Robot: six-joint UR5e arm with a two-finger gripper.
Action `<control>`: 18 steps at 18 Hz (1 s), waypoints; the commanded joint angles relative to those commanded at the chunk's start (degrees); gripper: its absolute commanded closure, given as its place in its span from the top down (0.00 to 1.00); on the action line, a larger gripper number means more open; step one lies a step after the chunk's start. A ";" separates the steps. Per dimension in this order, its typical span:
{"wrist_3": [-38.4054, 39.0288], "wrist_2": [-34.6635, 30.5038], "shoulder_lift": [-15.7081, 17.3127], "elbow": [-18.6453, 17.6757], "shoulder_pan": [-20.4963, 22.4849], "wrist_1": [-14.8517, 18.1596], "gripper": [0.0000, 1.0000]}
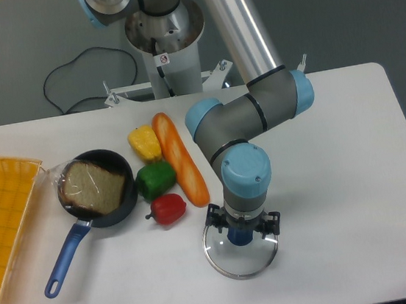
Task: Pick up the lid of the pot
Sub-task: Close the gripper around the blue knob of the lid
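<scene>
pot lid [239, 263] — hand [242, 223] over it, pointing down (fingers spread)

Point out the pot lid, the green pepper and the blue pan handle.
Pot lid [241, 261]: fixed camera view, on its clear glass, toward the near rim.
Green pepper [156, 180]: fixed camera view, middle of its body.
Blue pan handle [68, 259]: fixed camera view, about midway along it.

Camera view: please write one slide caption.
Open two-finger claw at the round blue knob of a round, clear, metal-rimmed pot lid.
</scene>
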State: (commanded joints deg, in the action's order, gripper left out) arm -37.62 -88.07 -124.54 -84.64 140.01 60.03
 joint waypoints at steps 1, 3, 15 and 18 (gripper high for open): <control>0.00 -0.09 -0.09 0.00 -0.09 0.00 0.99; 0.00 -0.09 -0.27 0.00 -0.18 0.00 0.99; -0.18 -0.35 -0.62 -0.62 -0.44 -1.49 0.81; -0.18 -0.35 -0.62 -0.62 -0.44 -1.58 0.80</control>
State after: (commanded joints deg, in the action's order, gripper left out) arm -37.79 -88.42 -125.16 -85.25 139.57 58.45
